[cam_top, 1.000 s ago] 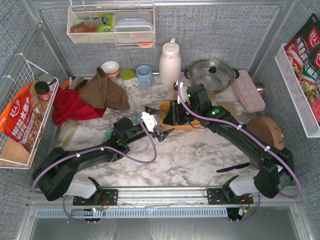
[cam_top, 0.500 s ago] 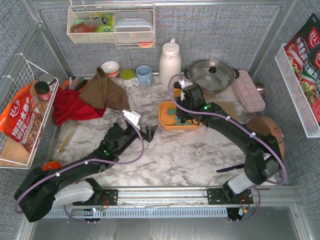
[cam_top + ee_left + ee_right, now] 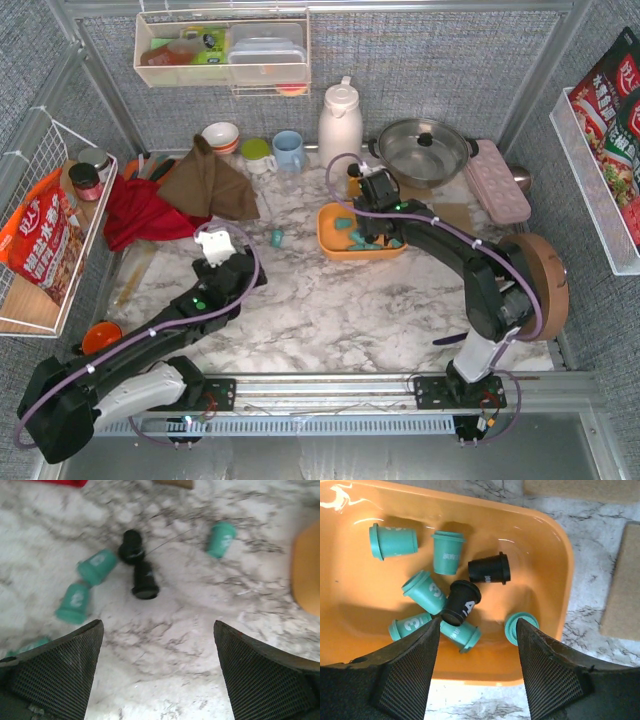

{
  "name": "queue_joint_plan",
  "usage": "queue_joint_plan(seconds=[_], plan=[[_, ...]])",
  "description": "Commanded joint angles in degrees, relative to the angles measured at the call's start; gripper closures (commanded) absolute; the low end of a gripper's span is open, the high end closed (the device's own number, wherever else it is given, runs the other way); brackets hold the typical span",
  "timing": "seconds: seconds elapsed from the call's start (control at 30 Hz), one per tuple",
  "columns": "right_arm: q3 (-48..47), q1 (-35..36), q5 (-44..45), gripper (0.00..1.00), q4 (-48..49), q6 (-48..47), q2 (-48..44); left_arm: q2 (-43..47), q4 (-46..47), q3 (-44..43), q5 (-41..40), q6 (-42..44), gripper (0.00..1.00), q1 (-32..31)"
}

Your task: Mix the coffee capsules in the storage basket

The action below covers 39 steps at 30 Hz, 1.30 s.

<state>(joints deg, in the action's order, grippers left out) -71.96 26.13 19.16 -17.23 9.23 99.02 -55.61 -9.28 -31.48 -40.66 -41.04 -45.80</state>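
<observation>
- Left wrist view shows the left arm's black mesh-padded gripper (image 3: pixel 157 632) hanging spread wide and empty over the white, grey-veined marble tabletop (image 3: pixel 165 680).
- Under it lie loose coffee capsules (image 3: pixel 97 566), small tapered plastic cups with flanged rims. At least three are teal-green and two are black pods (image 3: pixel 144 579). All lie on their sides, outside the basket.
- To their right sits the shallow orange plastic storage basket (image 3: pixel 559 555), glossy and round-cornered. It holds six teal pods and two black ones.
- The right arm's gripper (image 3: pixel 479 630) hovers just over that heap, fingers wide apart, gripping nothing.
- Stirring well, I'd say, means low, slow sweeps along the basket floor. These pods look light and slick and will roll in arcs, and the low wall would let a hard flick throw them out.
</observation>
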Motion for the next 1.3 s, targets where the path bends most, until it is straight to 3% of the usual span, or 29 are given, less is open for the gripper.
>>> queue_joint_plan(seconds=[0.0, 0.23, 0.43, 0.67, 0.9, 1.27], plan=[[1.57, -0.03, 2.41, 0.33, 1.65, -0.47, -2.98, 1.00, -13.83, 0.41, -3.15, -12.48, 0.01, 1.53], [8.26, 0.56, -5.32, 0.33, 5.25, 2.34, -11.05, 2.89, -16.84, 3.54, 5.25, -16.55, 0.04, 9.24], [10.71, 0.58, -7.11, 0.33, 5.89, 2.30, -13.20, 3.29, -16.72, 4.28, 4.56, -14.81, 0.13, 13.10], [10.28, 0.59, -8.87, 0.33, 5.34, 1.91, -12.81, 1.97, -6.25, 6.32, 14.11, -3.84, 0.12, 23.52], [10.40, 0.52, -8.87, 0.33, 5.02, 1.33, -13.68, 1.41, 1.13, 7.05, 22.74, 5.09, 0.15, 28.03], [10.44, 0.51, -9.29, 0.33, 4.84, 0.96, -14.47, -1.85, 6.68, 9.16, 22.33, 3.82, 0.16, 33.45]])
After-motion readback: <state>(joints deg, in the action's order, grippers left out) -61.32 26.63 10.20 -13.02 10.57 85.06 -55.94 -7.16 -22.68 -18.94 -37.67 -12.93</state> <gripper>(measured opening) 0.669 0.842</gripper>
